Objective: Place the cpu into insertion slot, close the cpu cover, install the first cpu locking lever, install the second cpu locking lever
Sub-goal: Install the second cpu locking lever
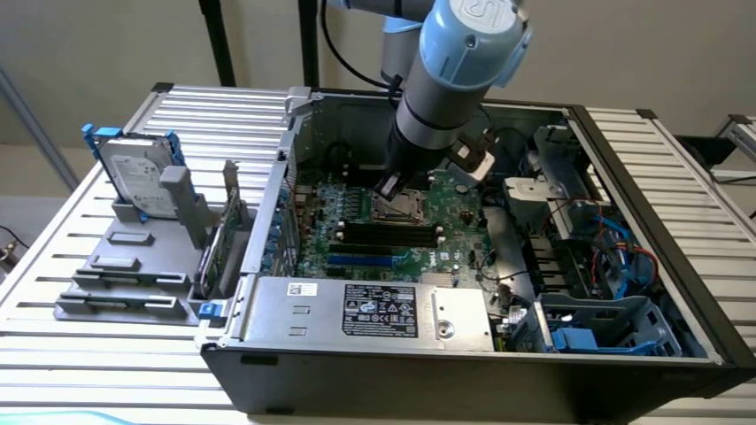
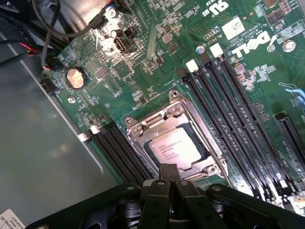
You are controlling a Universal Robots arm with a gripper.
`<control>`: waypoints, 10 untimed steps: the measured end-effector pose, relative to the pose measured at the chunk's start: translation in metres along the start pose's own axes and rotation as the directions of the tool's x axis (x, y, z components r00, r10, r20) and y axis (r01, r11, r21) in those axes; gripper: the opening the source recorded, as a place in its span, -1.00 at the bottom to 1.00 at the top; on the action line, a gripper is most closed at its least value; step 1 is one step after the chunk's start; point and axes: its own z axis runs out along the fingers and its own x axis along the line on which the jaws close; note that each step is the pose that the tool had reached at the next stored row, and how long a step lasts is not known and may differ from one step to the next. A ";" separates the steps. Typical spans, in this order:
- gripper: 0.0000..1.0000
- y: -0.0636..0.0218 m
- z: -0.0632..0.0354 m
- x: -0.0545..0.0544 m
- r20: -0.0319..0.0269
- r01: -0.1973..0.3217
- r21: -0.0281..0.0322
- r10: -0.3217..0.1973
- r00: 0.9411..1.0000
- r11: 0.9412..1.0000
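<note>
The cpu [image 2: 177,148], a pale square chip, lies flat in the insertion slot [image 2: 148,146] in the middle of the green motherboard [image 2: 143,57]. The silvery cpu cover [image 2: 164,114] is down around it, and the chip shows through its square opening. My gripper [image 2: 167,168] is shut with nothing between its black fingers. Its tips hang just over the socket's edge nearest the wrist camera. In the exterior view the gripper [image 1: 390,188] reaches down inside the open computer case, right above the insertion slot [image 1: 405,207].
Long black memory slots [image 2: 238,109] flank the socket on both sides. A grey labelled box [image 1: 366,310] sits at the case's front and a blue drive cage [image 1: 603,328] on the exterior view's right, near cables. A hard drive [image 1: 136,177] stands on the slatted table outside.
</note>
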 end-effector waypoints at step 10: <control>-0.79 -0.0011 -0.0154 -0.015 0.002 0.000 -0.001 0.000 1.000 1.000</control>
